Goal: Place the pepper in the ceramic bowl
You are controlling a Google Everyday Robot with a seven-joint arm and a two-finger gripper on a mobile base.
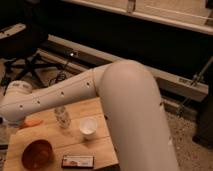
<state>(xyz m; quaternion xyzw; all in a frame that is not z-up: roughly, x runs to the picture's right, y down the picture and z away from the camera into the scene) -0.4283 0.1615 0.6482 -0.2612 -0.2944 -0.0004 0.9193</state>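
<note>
Jaws look pinched on the pepper [33, 122], with the gripper [19, 121] at the table's [95, 147] far-left edge. Pepper's long axis runs left-right; the bowl [37, 154] sits around 5 o'clock, nearby.

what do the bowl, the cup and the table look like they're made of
Bowl: likely glazed ceramic, orange-red with a glossy inside. Cup: matte white, plastic or paper, can't tell which. Table: pale wood, plank seams showing. The gripper, at the table's left edge by the pepper, is mostly hidden behind the arm.
</note>
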